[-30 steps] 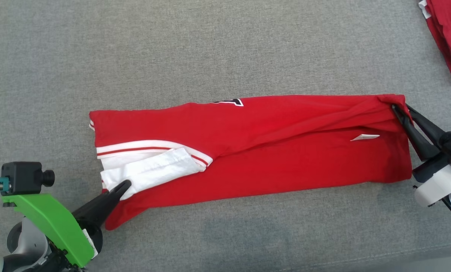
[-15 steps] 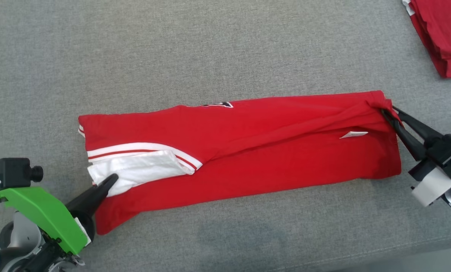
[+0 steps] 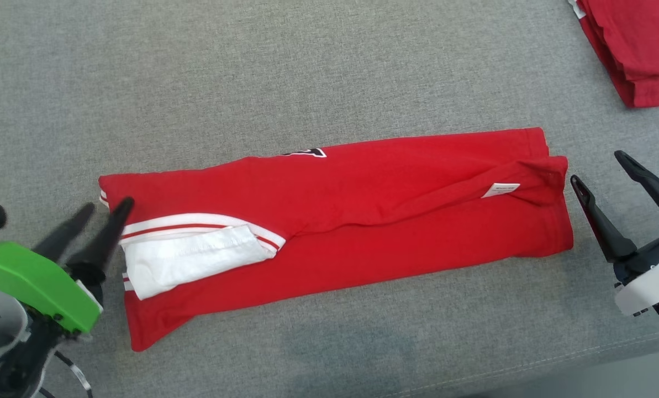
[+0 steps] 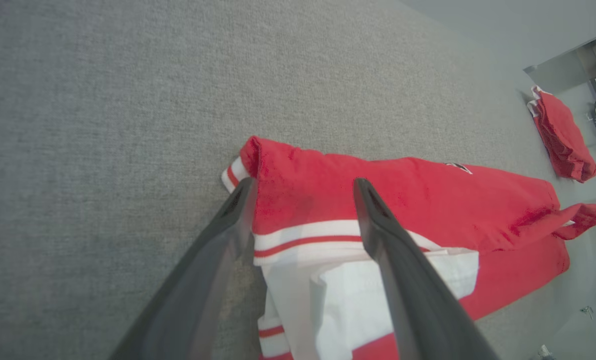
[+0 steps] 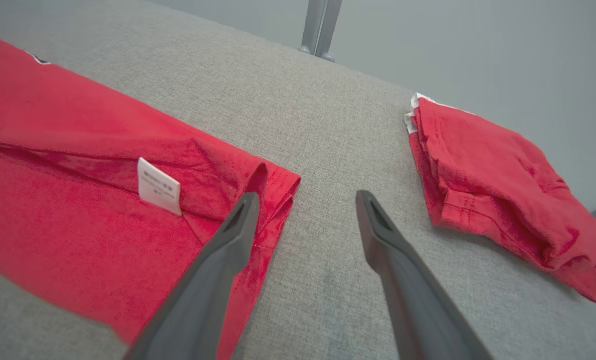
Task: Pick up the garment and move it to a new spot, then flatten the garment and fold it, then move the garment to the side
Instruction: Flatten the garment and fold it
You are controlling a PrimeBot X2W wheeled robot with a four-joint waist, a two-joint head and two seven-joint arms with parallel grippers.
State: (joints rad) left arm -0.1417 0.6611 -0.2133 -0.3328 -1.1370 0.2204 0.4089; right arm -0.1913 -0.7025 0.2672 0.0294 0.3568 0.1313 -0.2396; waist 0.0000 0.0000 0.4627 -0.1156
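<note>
The garment [image 3: 362, 221] is a red shirt with a white, red-striped sleeve, folded into a long strip across the grey surface. It also shows in the left wrist view [image 4: 407, 200] and the right wrist view [image 5: 53, 190]. My left gripper [image 3: 107, 207] stands open just off the strip's left end, above the sleeve corner, with nothing between its fingers [image 4: 377, 235]. Off the strip's right end, my right gripper [image 3: 597, 168] is open and empty, one finger [image 5: 238, 230] close over the hem corner. A white label [image 3: 500, 189] lies on the fold.
A second folded red garment [image 3: 633, 50] lies at the far right corner, also seen in the right wrist view [image 5: 497, 185]. The grey padded surface [image 3: 307, 72] spreads wide behind the strip; its front edge [image 3: 583, 354] runs along the lower right.
Both grippers have opened and let go of the garment's ends, which now lie flat. The left gripper has pulled back to the left. The head camera has shifted.
</note>
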